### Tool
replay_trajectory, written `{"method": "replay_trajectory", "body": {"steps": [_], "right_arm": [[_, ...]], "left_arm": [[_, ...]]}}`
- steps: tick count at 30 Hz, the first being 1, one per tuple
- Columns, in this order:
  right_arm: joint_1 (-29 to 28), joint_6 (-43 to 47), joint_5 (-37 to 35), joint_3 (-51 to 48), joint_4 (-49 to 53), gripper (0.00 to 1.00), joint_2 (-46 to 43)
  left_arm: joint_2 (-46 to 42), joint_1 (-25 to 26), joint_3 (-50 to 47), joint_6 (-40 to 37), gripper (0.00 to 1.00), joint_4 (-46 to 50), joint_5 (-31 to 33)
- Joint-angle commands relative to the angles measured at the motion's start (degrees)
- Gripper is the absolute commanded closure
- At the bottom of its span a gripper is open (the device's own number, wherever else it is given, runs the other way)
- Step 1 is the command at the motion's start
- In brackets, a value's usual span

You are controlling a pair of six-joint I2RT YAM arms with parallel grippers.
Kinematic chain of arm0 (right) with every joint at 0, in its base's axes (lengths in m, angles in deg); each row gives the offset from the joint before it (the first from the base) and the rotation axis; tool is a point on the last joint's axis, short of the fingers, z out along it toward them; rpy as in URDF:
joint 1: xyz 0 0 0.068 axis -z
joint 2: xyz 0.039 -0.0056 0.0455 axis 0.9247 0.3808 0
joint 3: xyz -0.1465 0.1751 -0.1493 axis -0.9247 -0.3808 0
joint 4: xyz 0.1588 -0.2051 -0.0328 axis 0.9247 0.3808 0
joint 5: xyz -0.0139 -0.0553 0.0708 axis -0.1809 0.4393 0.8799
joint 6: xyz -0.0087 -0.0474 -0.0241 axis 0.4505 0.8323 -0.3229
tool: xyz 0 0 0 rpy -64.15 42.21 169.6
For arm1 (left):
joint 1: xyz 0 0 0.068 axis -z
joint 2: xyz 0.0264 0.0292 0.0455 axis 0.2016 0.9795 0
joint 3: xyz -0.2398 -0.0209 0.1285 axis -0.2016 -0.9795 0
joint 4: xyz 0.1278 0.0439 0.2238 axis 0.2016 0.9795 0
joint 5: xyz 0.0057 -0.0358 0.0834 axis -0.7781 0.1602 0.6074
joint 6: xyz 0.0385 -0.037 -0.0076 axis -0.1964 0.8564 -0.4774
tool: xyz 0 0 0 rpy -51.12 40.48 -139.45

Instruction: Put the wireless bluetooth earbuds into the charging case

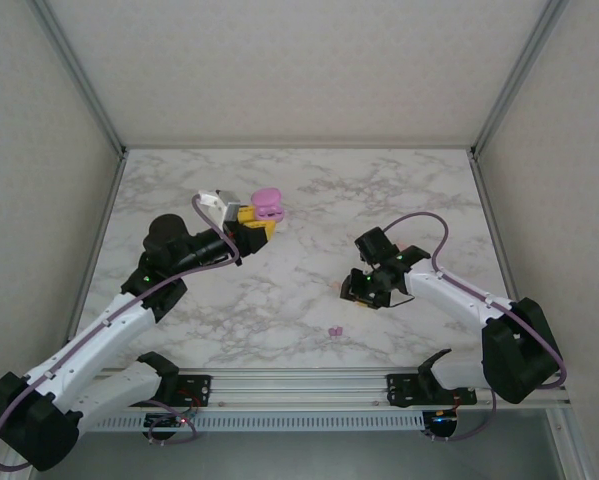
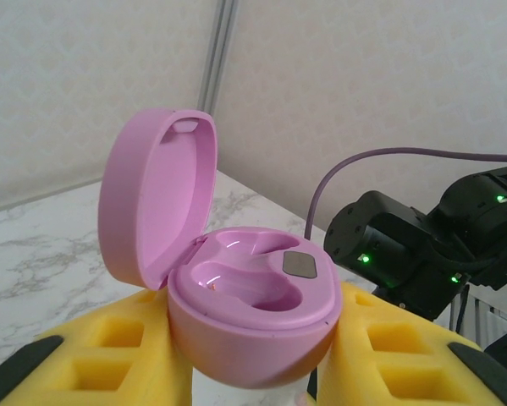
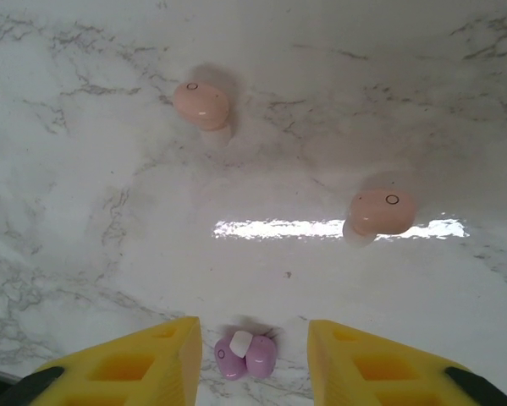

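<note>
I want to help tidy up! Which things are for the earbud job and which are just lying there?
For the job: open pink case in the left gripper; two purple earbuds near the right gripper.
Lying about: two peach-pink earbuds, maybe for another case.

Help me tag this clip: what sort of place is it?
Probably a robotics lab cell: a marble-patterned table enclosed by plain panels on metal posts, with a left arm and right arm mounted on a rail at its near edge.

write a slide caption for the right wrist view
Open right gripper poised over two purple earbuds on the marble table, two peach-pink earbuds lying apart beyond it.
</note>
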State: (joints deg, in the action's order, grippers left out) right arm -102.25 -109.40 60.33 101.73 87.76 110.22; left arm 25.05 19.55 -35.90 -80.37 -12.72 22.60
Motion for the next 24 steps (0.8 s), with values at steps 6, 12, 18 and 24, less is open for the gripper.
{"method": "replay_trajectory", "body": {"steps": [6,12,18,24], "right_arm": [[-3.8,1.4,1.9,1.6,1.9,0.66,2.6],[-5.8,-0.3,1.9,0.6,0.9,0.67,4.7],[-7.2,-1.0,4.1,-1.7,0.4,0.67,4.7],[-7.9,-1.4,5.2,-2.5,0.9,0.67,5.7]], "left_arm": [[-1.4,0.5,1.4,1.0,0.81,-0.5,2.2],[-3.1,0.5,0.5,-0.1,0.81,0.8,2.2],[-4.5,0.5,-0.8,-0.3,0.81,1.0,2.5],[-5.2,0.5,-1.3,-0.3,0.8,1.1,2.7]]}}
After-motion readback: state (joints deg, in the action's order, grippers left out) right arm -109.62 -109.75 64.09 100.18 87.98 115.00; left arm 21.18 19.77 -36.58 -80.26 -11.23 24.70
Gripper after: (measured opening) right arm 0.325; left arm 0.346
